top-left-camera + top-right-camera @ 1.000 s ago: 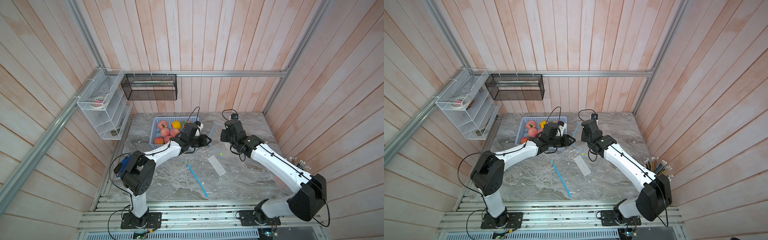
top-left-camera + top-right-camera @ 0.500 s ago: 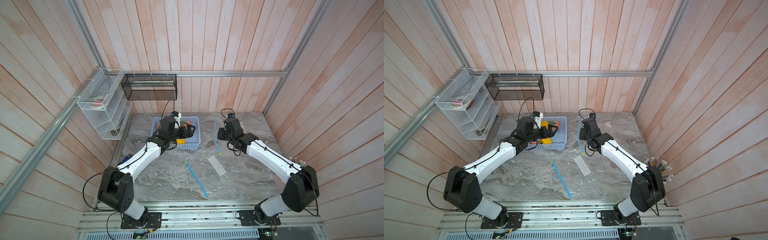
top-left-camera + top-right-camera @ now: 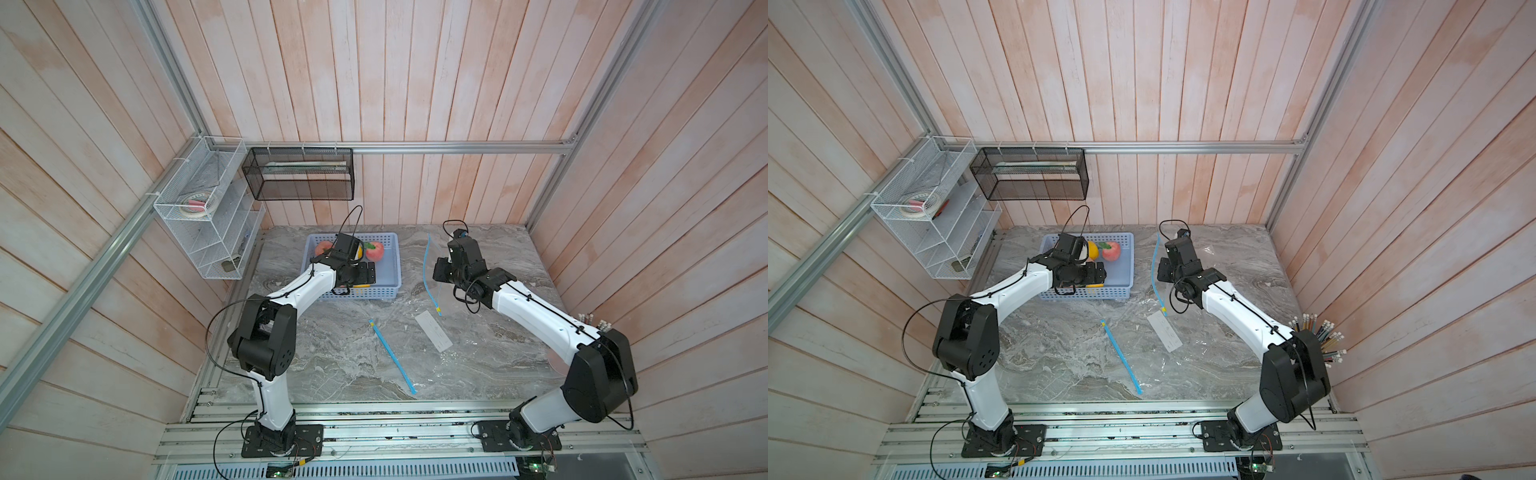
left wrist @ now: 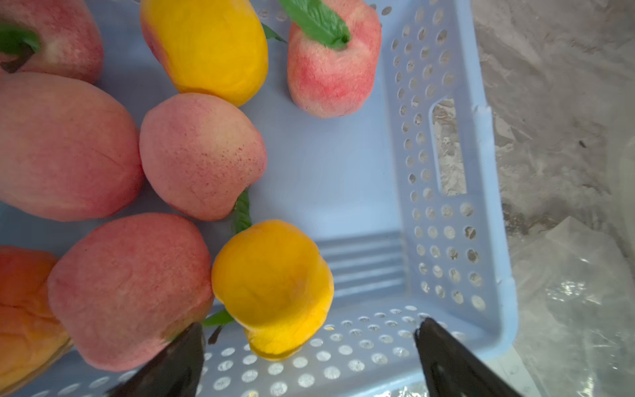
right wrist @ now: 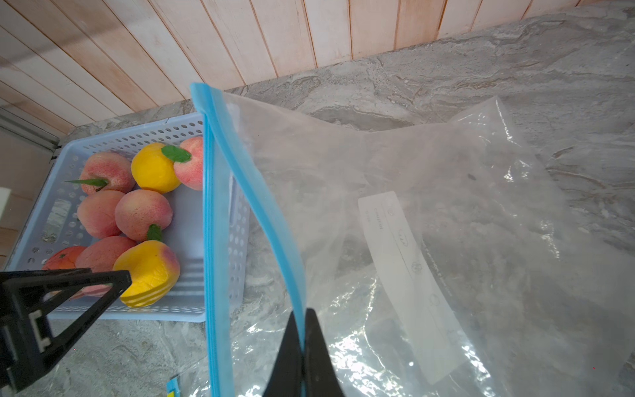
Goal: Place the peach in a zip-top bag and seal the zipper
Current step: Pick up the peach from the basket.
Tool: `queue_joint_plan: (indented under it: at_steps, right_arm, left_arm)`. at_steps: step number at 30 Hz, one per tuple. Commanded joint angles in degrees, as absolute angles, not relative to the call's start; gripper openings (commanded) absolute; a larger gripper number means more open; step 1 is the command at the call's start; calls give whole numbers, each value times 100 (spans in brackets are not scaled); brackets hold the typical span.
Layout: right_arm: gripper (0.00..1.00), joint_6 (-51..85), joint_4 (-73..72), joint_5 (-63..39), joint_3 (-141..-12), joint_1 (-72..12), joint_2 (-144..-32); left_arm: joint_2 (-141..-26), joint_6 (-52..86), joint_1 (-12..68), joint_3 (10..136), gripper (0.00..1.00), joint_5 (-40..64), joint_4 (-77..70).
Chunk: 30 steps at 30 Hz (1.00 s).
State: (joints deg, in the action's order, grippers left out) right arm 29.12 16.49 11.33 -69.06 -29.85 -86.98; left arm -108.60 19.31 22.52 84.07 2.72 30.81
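Left wrist view: marbled grey counter (image 4: 567,103) carries a perforated blue plastic basket (image 4: 494,206), its floor bare ahead of the left claw (image 4: 309,326), which gapes wide over round, fuzzy pink peaches (image 4: 202,154). Right claw (image 5: 302,319) pinches the crinkly clear zip-top bag (image 5: 446,206) by its blue zipper edge, mouth parted, beside that basket.

Bare floor is offered in the basket (image 4: 343,178) along its holed wall; the rest is crowded by peaches (image 4: 202,154). Passage beside the basket is blocked by the raised bag (image 5: 378,172).
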Motion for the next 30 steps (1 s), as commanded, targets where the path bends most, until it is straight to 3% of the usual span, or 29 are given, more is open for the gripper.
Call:
queue_joint_plan:
  at_steps: [1,17,26,30]
  right_arm:
    - [0,2993,1556,1047,-6767,-2951,-8542]
    - [0,3032,1583,939,-6598,-2944,-8470]
    - [0,3075,1582,864,-6554,-2940,-8490]
    - [0,3094,1582,869,-6513,-2938,-8438]
  left_arm:
    - [-11195,1567,2333,8888,95,-190,3821]
    - [-12458,466,2418,10251,91,-642,4884]
    - [-12595,272,2421,10288,90,-425,4890]
    - [-12617,344,2426,10318,80,-362,4878]
